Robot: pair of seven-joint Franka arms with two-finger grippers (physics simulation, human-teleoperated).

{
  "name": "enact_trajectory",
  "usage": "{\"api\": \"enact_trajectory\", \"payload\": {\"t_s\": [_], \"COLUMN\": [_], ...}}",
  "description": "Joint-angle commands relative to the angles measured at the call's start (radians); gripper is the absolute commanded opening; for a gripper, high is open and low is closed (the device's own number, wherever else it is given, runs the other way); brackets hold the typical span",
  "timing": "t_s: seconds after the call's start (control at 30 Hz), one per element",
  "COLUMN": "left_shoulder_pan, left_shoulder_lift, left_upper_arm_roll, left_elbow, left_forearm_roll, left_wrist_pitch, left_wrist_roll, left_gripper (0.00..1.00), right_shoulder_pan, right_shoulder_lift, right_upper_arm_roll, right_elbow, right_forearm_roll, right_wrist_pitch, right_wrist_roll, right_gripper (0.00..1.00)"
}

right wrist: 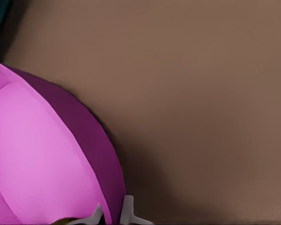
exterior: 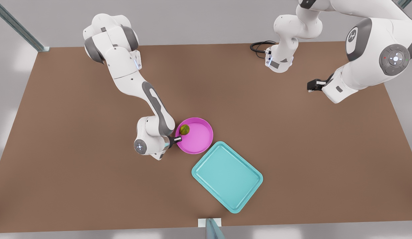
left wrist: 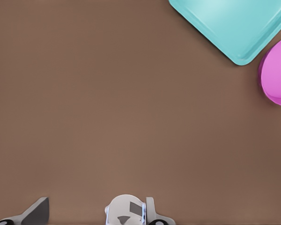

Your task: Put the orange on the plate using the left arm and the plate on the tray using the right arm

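From where I sit, my right gripper (exterior: 178,139) is low at the plate (exterior: 196,136), on the front view's left side of it, and its fingers (right wrist: 126,212) are clenched on the pink rim, one inside and one outside the wall. The orange (exterior: 184,129) lies inside the plate, close to that same rim and just beside the gripper. The plate rests on the brown table (exterior: 76,186), its edge almost touching a corner of the tray (exterior: 227,176), which sits at an angle toward the front view's lower right. My left gripper (exterior: 313,85) waits high and well apart, near the front view's right edge; I cannot tell whether it is released or clenched. Its wrist view looks down on bare table with the tray (left wrist: 234,26) and plate (left wrist: 277,75) far off. A black cable (exterior: 259,46) coils by the far arm base.
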Motion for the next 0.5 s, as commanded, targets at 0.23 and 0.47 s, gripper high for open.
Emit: {"api": "enact_trajectory", "payload": {"t_s": [0.23, 0.47], "left_shoulder_pan": [0.0, 0.002], "left_shoulder_lift": [-0.001, -0.001], "left_upper_arm_roll": [0.001, 0.004], "left_elbow": [0.0, 0.0], "left_forearm_roll": [-0.007, -0.007], "left_wrist_pitch": [0.001, -0.002], "left_wrist_roll": [0.038, 0.044], "left_gripper": [1.0, 1.0], "right_shoulder_pan": [-0.004, -0.009], "right_shoulder_lift": [-0.013, -0.042], "right_upper_arm_roll": [0.003, 0.003], "right_elbow": [0.02, 0.075], "right_forearm_roll": [0.003, 0.069], "right_wrist_pitch": [-0.105, -0.116], "right_wrist_roll": [-0.013, -0.013], "right_gripper": [0.21, 0.21]}}
